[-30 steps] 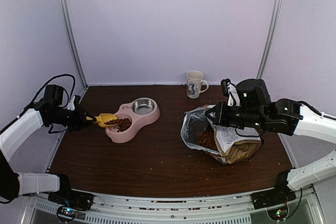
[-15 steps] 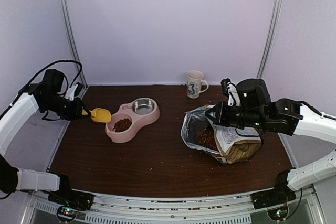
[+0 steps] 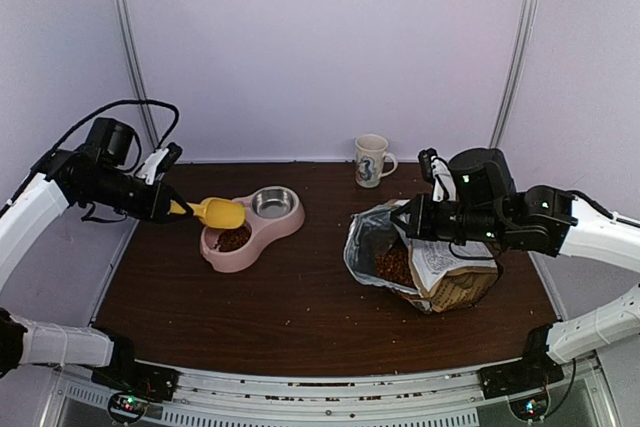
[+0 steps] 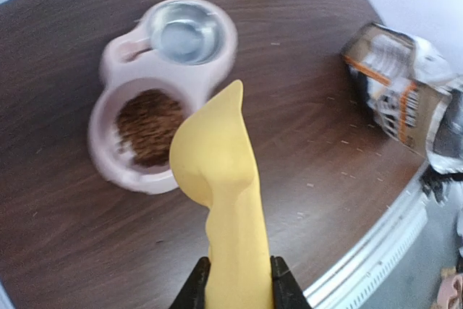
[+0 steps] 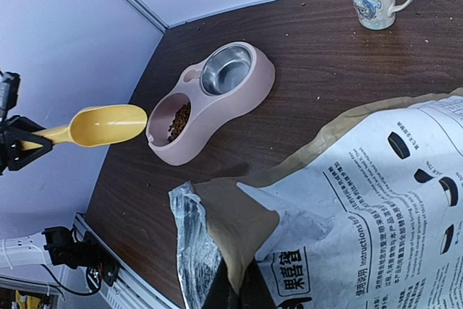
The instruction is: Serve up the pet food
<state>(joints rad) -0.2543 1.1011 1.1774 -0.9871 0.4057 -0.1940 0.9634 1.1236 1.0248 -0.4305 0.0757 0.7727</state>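
Observation:
The pet food (image 3: 234, 238) lies as a brown heap in the near cup of a pink double bowl (image 3: 216, 260), also visible in the left wrist view (image 4: 148, 127) and the right wrist view (image 5: 179, 121). More kibble (image 3: 393, 265) shows inside the open tan-and-white bag (image 3: 455, 277). My left gripper (image 3: 178, 209) (image 4: 239, 284) is shut on the handle of a yellow scoop (image 3: 222, 213) (image 4: 217, 171), held in the air just left of the bowl. My right gripper (image 3: 415, 219) (image 5: 242, 287) is shut on the bag's folded rim (image 5: 253, 229), holding its mouth open.
The pink bowl's far cup holds a steel insert (image 3: 273, 202) with nothing in it. A printed mug (image 3: 371, 160) stands at the back by the wall. Crumbs are scattered on the brown tabletop. Walls close in the left, back and right sides.
The scoop was tipped into the bowl's near cup, then drew back left; now my left arm holds it higher and more to the right. The right arm and bag have not moved.

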